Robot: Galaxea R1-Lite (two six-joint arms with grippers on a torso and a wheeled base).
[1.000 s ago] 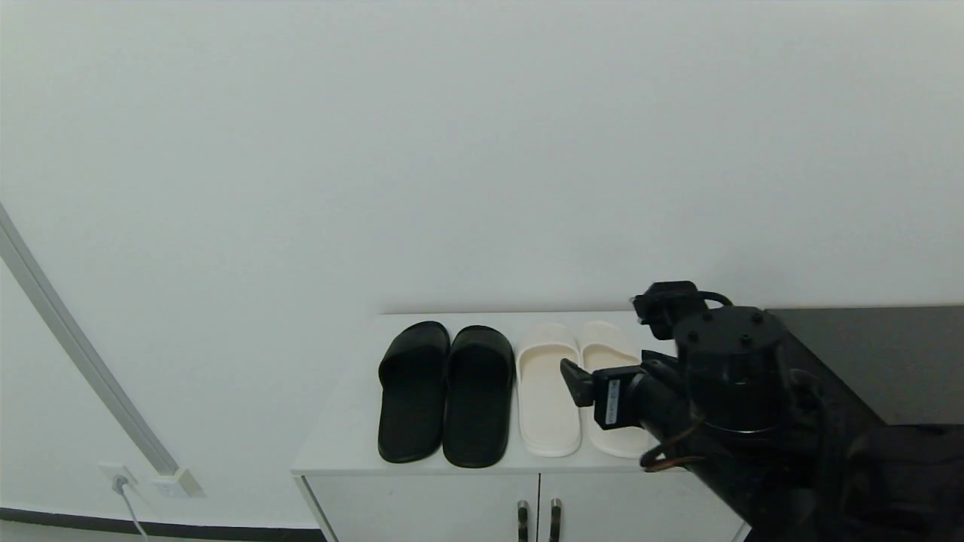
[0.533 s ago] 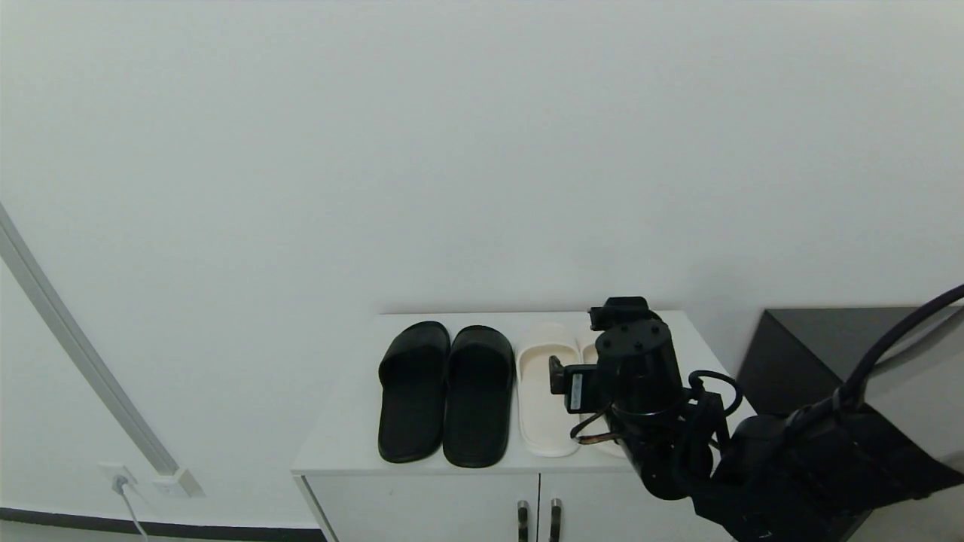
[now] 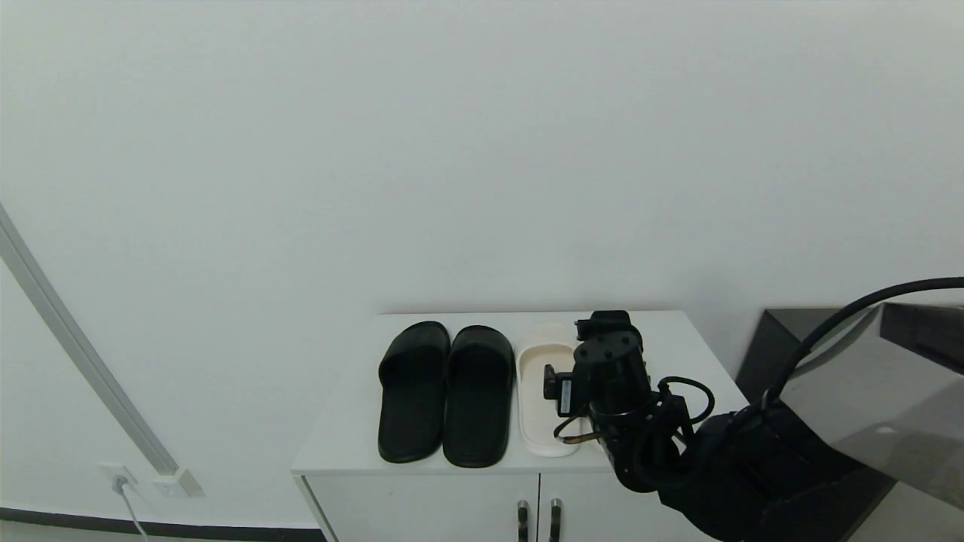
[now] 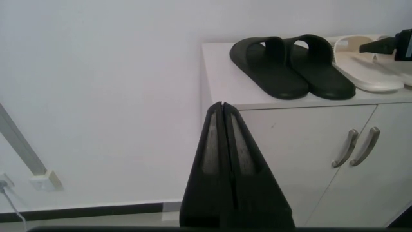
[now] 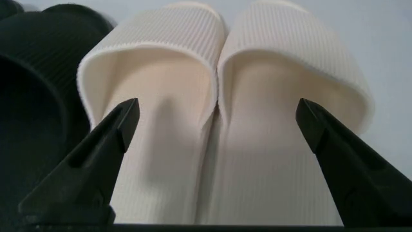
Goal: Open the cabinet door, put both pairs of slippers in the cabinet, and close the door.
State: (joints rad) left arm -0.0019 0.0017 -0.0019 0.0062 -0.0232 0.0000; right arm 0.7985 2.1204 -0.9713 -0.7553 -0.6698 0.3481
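Two white slippers (image 5: 161,96) are straddled by the right gripper (image 5: 217,108), spread wide, straps just ahead, long axes running front to back near the right end of the cabinet (image 3: 339,440). Black slippers (image 3: 476,395) are set just beside on the left; bare top is left on the right. The left gripper (image 4: 222,108), pinched together, is held low off the front-left corner.

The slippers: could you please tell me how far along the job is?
Nothing is finished: the cabinet doors are shut, and the black slippers and white slippers both sit on top. In hand: the right end effector is open over the white pair. The left end effector is shut, holding nothing. Left: open a door, load both pairs, close.
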